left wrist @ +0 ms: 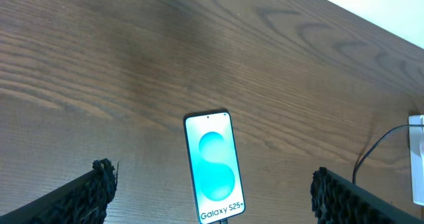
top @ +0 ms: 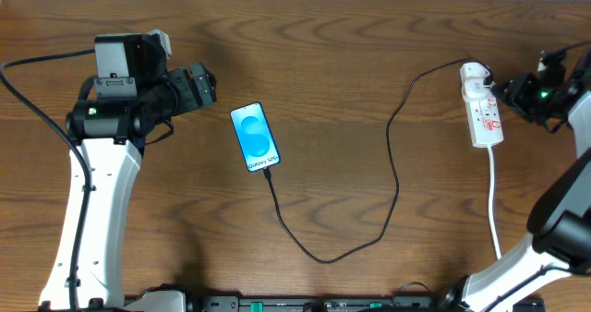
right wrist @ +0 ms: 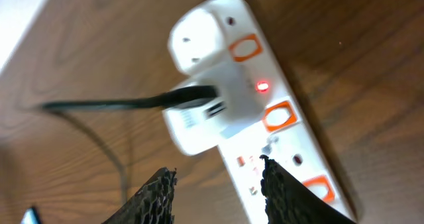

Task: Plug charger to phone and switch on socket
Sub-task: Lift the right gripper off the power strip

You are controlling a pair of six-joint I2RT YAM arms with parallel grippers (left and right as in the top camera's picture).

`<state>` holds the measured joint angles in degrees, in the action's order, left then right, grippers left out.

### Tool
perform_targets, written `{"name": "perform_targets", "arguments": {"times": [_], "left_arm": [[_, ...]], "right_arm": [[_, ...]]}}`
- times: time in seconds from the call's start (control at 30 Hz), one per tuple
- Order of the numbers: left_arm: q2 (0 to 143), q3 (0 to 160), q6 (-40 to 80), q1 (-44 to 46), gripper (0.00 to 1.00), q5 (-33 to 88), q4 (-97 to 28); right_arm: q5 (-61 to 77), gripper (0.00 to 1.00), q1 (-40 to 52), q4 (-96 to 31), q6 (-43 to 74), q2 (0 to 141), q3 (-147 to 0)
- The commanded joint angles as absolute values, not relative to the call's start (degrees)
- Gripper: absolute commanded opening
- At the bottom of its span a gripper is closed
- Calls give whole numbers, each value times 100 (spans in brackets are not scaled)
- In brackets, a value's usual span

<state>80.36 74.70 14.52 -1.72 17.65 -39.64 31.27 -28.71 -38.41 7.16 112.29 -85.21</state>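
The phone (top: 254, 137) lies flat near the table's middle with its blue screen lit, and it also shows in the left wrist view (left wrist: 213, 168). The charger's thin black cable (top: 323, 257) runs from the phone's lower edge, loops forward and climbs to the white socket (top: 485, 109) at the right. There it enters a white adapter (right wrist: 199, 114) plugged into the socket (right wrist: 291, 158), where a red light (right wrist: 263, 86) glows. My right gripper (right wrist: 215, 174) hovers over the socket, jaws apart and holding nothing. My left gripper (left wrist: 213, 171) stands wide open left of the phone (top: 208, 79).
The socket's thick white cord (top: 494, 210) trails toward the front edge by the right arm's base. The table's far edge shows at the top right of the left wrist view. Bare wood lies between the phone and the socket.
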Motion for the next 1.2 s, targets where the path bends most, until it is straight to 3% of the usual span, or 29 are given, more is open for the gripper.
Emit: {"name": "perform_targets", "arguments": {"times": [0.0, 0.47, 0.9, 1.07, 1.1, 1.13, 1.17], "left_arm": [[8031, 7518, 1356, -169, 95, 1704, -3968], [8031, 7518, 1356, -169, 95, 1704, -3968], [8031, 7518, 1356, -169, 95, 1706, -3968], [8031, 7518, 1356, -169, 95, 1704, -3968], [8031, 7518, 1356, -169, 95, 1706, -3968], [8031, 7518, 1356, -169, 96, 1706, -3968], [8031, 7518, 1356, -169, 95, 1704, -3968]], "right_arm": [[3317, 41, -2869, -4066, 670, 10965, -8654], [3422, 37, -2078, -4646, 316, 10304, -8654], [3400, 54, -727, -5043, -318, 9249, -8656], [3336, 66, -572, -5524, -521, 8630, -8656], [3336, 72, -567, -5618, -519, 8466, -8656], [3336, 99, -567, -5714, -519, 8302, -8656], [3334, 99, -567, -5782, -521, 8176, -8656]]}}
